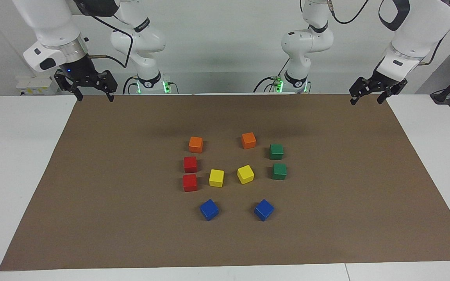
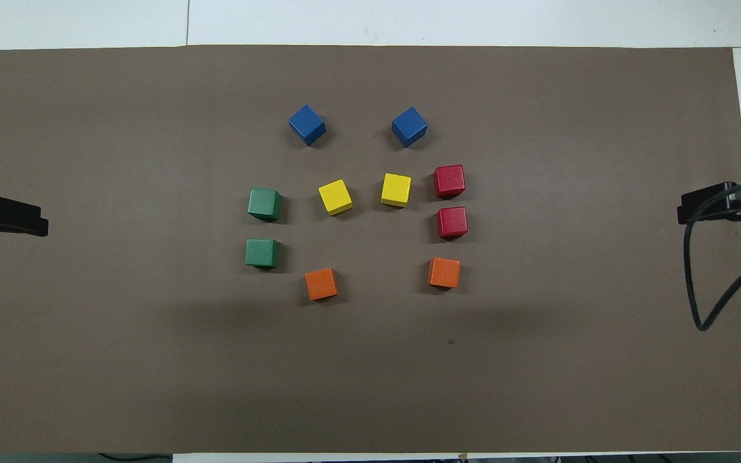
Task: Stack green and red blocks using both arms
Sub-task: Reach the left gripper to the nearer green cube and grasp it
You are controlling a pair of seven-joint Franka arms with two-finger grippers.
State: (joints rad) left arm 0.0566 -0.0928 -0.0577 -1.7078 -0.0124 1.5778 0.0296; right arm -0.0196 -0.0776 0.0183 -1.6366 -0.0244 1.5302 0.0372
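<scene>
We find the two green blocks (image 1: 276,151) (image 1: 279,171) side by side on the brown mat (image 1: 92,195), toward the left arm's end of the cluster, and the two red blocks (image 1: 190,164) (image 1: 190,182) paired likewise toward the right arm's end. None is stacked, so we judge the task at its very start.

The left gripper (image 1: 370,96) hangs over the middle of the mat's edge at its own end, fingers spread and empty, well apart from the green pair. The right gripper (image 1: 93,92) hangs over the middle of the edge at its end, also spread and empty, well apart from the red pair.

Next, we think each gripper must travel inward and descend on its own pair. The yellow blocks (image 1: 216,178) (image 1: 245,174) lie between the pairs, orange blocks (image 1: 195,144) (image 1: 249,140) and blue blocks (image 1: 209,209) (image 1: 263,209) close by, so we need a straight descent.
</scene>
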